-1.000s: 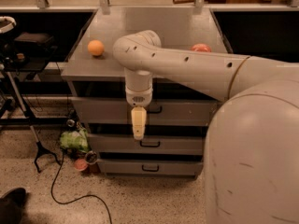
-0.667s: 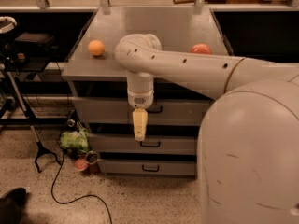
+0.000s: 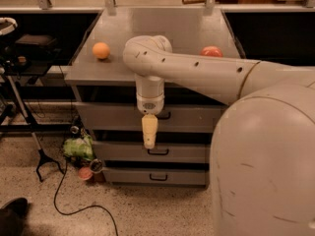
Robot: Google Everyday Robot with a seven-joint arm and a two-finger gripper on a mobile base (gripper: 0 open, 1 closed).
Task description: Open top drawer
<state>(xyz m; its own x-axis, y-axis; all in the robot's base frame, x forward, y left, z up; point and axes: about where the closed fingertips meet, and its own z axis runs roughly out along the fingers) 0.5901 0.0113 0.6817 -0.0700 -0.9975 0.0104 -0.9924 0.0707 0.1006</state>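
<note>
The grey cabinet (image 3: 88,75) has three drawers. The top drawer (image 3: 106,117) is the tallest, just under the cabinet top, and its front sits in line with the fronts below it. Its black bar handle (image 3: 167,116) shows only at its right end, beside my wrist. My gripper (image 3: 149,132) hangs straight down from the arm in front of the drawer's centre. Its tip reaches the level of the middle drawer (image 3: 113,152), just left of and below the top drawer's handle. It holds nothing that I can see.
An orange ball (image 3: 101,50) and a red fruit (image 3: 211,51) lie on the cabinet top. A bottom drawer (image 3: 128,177) sits near the floor. A green bag (image 3: 78,146), small cans, a black cable (image 3: 74,208) and a stand (image 3: 29,132) are left of the cabinet. My body (image 3: 266,171) fills the right.
The gripper has dropped a little and drifted slightly right in front of the top drawer. The drawer has not moved.
</note>
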